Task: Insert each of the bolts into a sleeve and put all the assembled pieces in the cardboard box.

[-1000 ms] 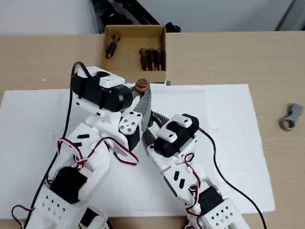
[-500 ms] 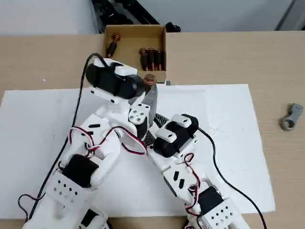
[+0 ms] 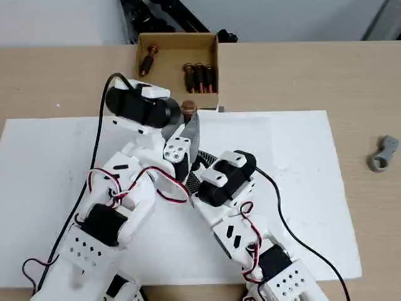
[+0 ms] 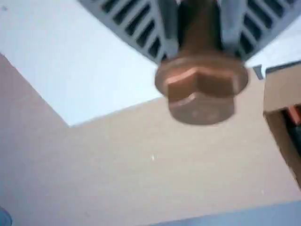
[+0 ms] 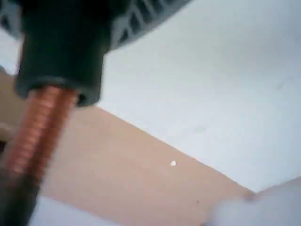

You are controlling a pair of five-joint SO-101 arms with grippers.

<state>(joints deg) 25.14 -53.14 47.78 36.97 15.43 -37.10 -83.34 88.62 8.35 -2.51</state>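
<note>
Mating step, judged part done: left gripper (image 4: 200, 26) clamps bolt (image 4: 201, 89) by its shank, head just past the tips; right gripper (image 5: 66, 14) grips sleeve (image 5: 60, 56), threads showing at its mouth. Next: push bolt home, then carry to box (image 3: 177, 39) just beyond left gripper.

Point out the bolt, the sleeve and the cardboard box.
bolt (image 4: 202, 87), left wrist view, its hexagonal head.
sleeve (image 5: 61, 52), right wrist view, its black side.
cardboard box (image 3: 168, 66), high view, its bare floor.
</note>
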